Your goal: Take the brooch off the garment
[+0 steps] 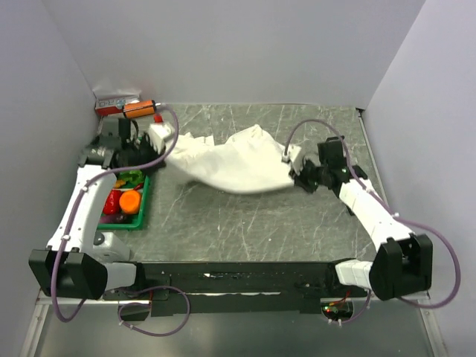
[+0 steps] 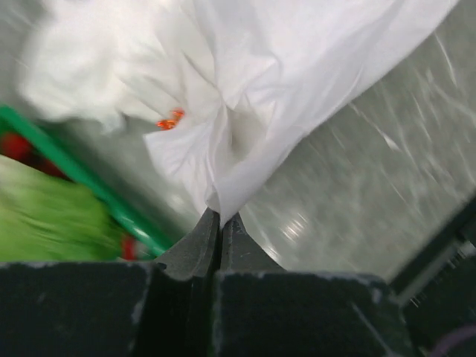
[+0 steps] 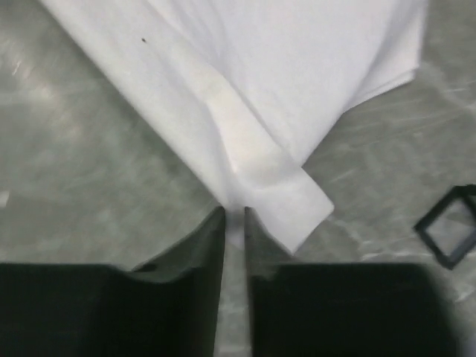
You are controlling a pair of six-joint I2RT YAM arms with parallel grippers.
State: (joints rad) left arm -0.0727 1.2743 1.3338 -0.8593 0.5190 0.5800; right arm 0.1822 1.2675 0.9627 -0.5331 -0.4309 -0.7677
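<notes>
A white garment (image 1: 227, 163) lies stretched across the middle of the table. My left gripper (image 1: 149, 143) is shut on its left end; the left wrist view shows the cloth (image 2: 245, 111) pinched between the fingertips (image 2: 221, 217). The tiny orange-gold brooch (image 2: 169, 121) sits on the cloth above the left fingers. I cannot make it out in the top view. My right gripper (image 1: 297, 177) is shut on the garment's right end; the right wrist view shows a cloth fold (image 3: 253, 160) held between the fingertips (image 3: 234, 216).
A green tray (image 1: 143, 201) at the left holds an orange fruit (image 1: 130, 201), red items and green leaves. An orange-and-black cylinder (image 1: 139, 109) and a red-white box (image 1: 113, 101) lie at the back left. Walls close in on both sides.
</notes>
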